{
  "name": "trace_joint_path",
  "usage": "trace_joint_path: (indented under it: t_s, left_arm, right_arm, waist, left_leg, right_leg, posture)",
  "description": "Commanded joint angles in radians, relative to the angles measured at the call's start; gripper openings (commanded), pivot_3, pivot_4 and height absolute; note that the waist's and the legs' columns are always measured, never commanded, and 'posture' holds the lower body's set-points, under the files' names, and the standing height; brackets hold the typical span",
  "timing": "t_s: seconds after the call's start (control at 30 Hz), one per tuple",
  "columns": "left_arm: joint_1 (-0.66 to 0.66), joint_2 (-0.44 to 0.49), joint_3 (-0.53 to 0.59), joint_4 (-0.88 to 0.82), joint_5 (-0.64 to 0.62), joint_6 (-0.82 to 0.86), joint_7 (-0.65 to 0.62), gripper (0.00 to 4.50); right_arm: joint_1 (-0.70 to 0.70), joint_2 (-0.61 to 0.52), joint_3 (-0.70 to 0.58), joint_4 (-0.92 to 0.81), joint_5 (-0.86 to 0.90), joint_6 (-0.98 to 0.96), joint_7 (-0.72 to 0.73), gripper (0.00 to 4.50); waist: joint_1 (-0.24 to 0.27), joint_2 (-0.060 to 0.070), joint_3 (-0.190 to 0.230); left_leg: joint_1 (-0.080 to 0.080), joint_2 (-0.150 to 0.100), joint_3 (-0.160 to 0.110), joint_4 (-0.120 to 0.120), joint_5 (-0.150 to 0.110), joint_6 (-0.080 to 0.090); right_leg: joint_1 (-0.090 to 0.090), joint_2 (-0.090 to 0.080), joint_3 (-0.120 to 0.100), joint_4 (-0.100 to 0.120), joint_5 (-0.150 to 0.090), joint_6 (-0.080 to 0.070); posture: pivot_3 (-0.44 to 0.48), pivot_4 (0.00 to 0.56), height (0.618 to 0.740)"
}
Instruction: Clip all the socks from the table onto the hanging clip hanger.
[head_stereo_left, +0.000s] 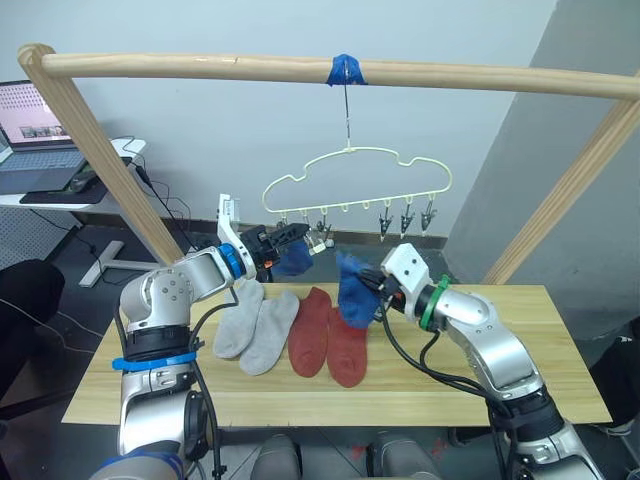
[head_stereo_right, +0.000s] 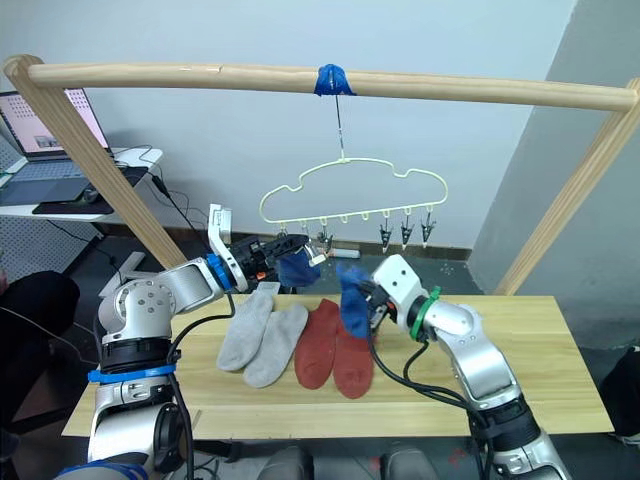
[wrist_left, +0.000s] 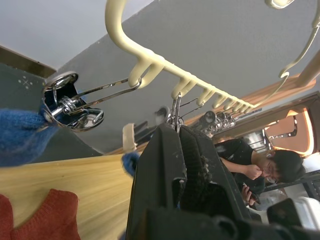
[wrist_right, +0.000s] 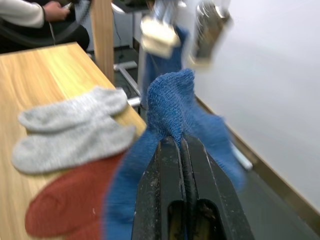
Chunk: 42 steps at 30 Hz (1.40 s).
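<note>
Two socks: blue knit, one (head_stereo_left: 296, 260) hangs clipped on the clip hanger (head_stereo_left: 356, 186).
Right gripper (wrist_right: 181, 141): jaws pinched tight on the other blue sock (wrist_right: 175, 117).
Left gripper (wrist_left: 176, 131): jaws closed, at a clip (wrist_left: 175, 107).

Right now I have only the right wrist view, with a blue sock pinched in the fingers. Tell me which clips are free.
Observer: Three empty clips hang at the right end of the clip hanger, up and slightly right of the right gripper.
Operator: Report the left arm.
Observer: The left gripper is at the hanger's left part, shut on a clip.
Operator: Locate the other blue sock.
Observer: The other blue sock hangs from the neighbouring clip, just below the left gripper.
</note>
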Motion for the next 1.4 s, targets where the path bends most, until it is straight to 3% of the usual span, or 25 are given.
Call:
trace_joint_path:
  t_s: [0.03, 0.67, 1.07, 1.4]
  left_arm:
    - [-0.008, -0.002, 0.001, -0.009, -0.005, 0.003, 0.014, 0.0]
    - [-0.011, -0.002, -0.014, -0.011, -0.002, -0.021, 0.011, 0.0]
    - [0.017, 0.028, -0.086, -0.051, 0.042, -0.105, -0.061, 0.0]
    - [0.044, 0.049, -0.089, -0.088, 0.04, -0.105, -0.074, 3.1]
  right_arm:
    - [-0.029, 0.011, 0.013, -0.022, -0.006, -0.007, -0.019, 0.02]
    - [-0.1, 0.056, 0.041, 0.033, -0.025, -0.027, -0.037, 0.02]
    - [-0.11, 0.064, 0.035, 0.025, -0.019, -0.016, -0.053, 0.02]
    - [-0.113, 0.096, 0.044, 0.056, -0.015, -0.014, -0.067, 0.0]
  waist:
    - [0.0, 0.0, 0.0]
    - [0.0, -0.002, 0.008]
    - [0.0, -0.003, 0.009]
    - [0.001, -0.003, 0.012]
  left_leg:
    - [0.0, 0.0, 0.0, 0.0, 0.0, 0.0]
    - [-0.001, 0.0, 0.0, 0.0, 0.0, 0.0]
    - [-0.001, 0.0, 0.0, -0.001, 0.0, 0.0]
    - [-0.003, 0.0, 0.0, -0.001, 0.0, 0.0]
  right_leg:
    - [0.0, 0.0, 0.0, 0.0, 0.0, 0.0]
    - [-0.001, 0.0, 0.0, -0.001, 0.0, 0.0]
    - [-0.001, 0.0, 0.0, -0.001, 0.0, 0.0]
    - [-0.003, 0.0, 0.0, -0.001, 0.0, 0.0]
  posture:
    - [0.01, 0.111, 0.74]
    - [0.016, 0.115, 0.74]
    - [0.013, 0.112, 0.74]
    - [0.031, 0.102, 0.74]
